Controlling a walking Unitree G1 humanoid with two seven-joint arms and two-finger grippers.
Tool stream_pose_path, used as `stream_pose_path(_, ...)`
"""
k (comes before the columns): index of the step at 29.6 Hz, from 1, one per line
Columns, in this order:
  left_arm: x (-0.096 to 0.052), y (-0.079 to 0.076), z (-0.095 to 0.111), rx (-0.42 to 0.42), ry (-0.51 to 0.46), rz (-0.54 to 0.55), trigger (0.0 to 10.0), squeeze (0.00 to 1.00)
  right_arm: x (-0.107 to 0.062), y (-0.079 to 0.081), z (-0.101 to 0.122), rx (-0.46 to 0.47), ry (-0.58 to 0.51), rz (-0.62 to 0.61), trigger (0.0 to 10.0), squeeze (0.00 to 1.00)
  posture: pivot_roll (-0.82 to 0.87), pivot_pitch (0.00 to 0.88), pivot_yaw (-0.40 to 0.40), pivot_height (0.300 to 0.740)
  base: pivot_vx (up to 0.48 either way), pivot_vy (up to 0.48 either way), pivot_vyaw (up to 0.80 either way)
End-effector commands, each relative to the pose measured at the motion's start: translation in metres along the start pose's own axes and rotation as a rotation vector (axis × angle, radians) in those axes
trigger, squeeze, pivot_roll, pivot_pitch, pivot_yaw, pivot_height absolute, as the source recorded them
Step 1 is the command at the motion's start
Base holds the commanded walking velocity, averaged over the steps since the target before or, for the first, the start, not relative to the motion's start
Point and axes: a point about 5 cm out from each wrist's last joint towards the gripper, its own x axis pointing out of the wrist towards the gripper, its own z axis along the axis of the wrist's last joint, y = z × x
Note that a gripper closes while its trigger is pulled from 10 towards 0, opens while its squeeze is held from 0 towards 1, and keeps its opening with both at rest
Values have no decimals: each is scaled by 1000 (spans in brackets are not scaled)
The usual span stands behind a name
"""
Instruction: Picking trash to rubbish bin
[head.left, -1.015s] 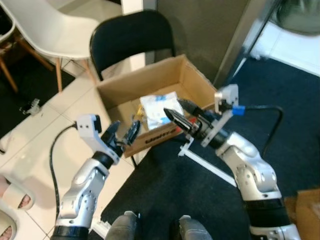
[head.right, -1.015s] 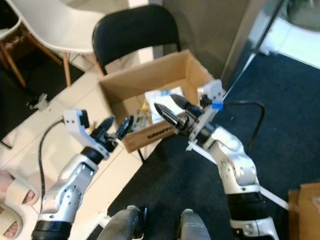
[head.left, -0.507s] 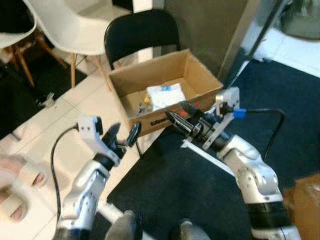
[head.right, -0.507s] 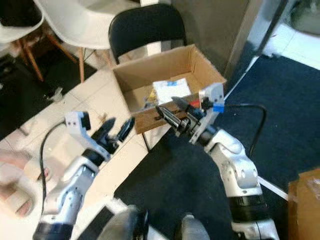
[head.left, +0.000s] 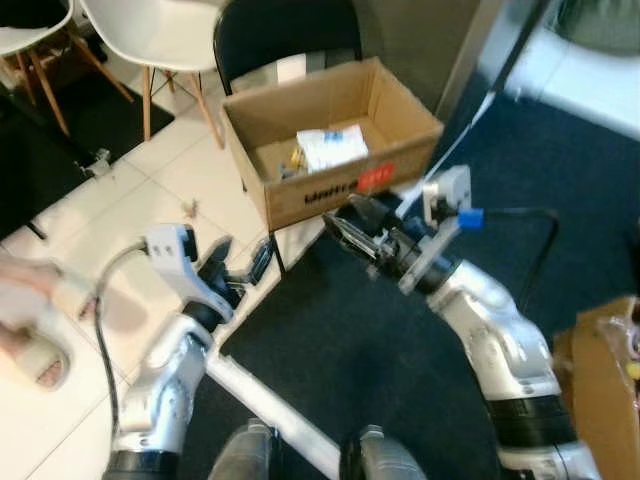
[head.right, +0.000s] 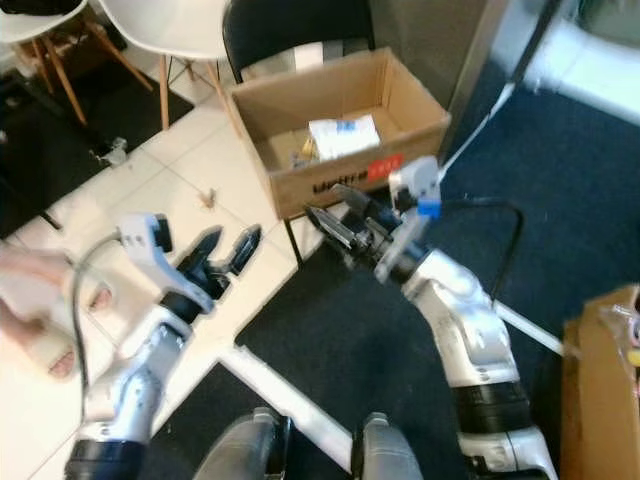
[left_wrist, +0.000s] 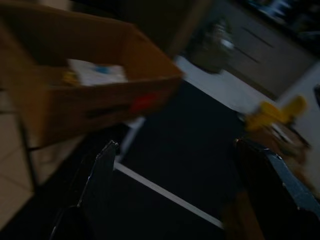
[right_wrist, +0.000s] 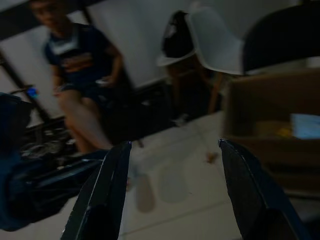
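An open cardboard box (head.left: 330, 195) stands on a black chair at the edge of the dark rug. A white packet with blue print (head.left: 331, 147) and a small yellow item lie inside it. A small scrap (head.left: 188, 208) lies on the pale tiles left of the box. My left gripper (head.left: 243, 258) is open and empty, over the tiles near the rug's edge. Short of the box's front wall, my right gripper (head.left: 341, 216) hangs open and empty. In the left wrist view the box (left_wrist: 90, 105) lies beyond the spread fingers (left_wrist: 102, 170).
The black chair (head.left: 285, 30) stands under the box and white chairs (head.left: 150, 30) at the back left. A white rod (head.left: 270, 400) crosses the rug (head.left: 400, 350). Another carton (head.left: 600, 370) is at the right. A person's slippered foot (head.left: 25, 335) is at the left; the person (right_wrist: 75, 65) sits across the tiles.
The whole view has shifted back, so the box now lies farther from both grippers. Both grippers stay open and empty.
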Motion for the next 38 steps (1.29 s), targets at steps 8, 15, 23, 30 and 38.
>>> stream_pose_path(8, -5, 5, -5, -7, 16, 23, 10000, 0, 0, 3, -2, -4, -1, 4, 10000, 0, 17, 156, -9, 740, -345, 0, 0)
stream_pose_path(15, -4, 4, -5, -7, 16, 23, 10000, 0, 0, 2, -2, -5, 0, 4, 10000, 0, 17, 156, -9, 740, -349, 0, 0)
stream_pose_path(23, -4, 4, -5, -15, 14, 24, 10000, 0, 0, 2, -2, -3, -3, -4, 10000, 0, 14, 155, -11, 740, -346, 0, 0)
stream_pose_path(30, -4, 11, -2, 36, -4, 49, 10000, 0, -6, -5, -5, -11, 0, -55, 10000, 0, 11, 142, -14, 740, -129, 0, 0)
stream_pose_path(38, -11, 32, -9, 149, -8, 154, 10000, 0, -26, -14, -22, 16, 28, -168, 10000, 0, 0, 126, -12, 740, 0, 0, 0)
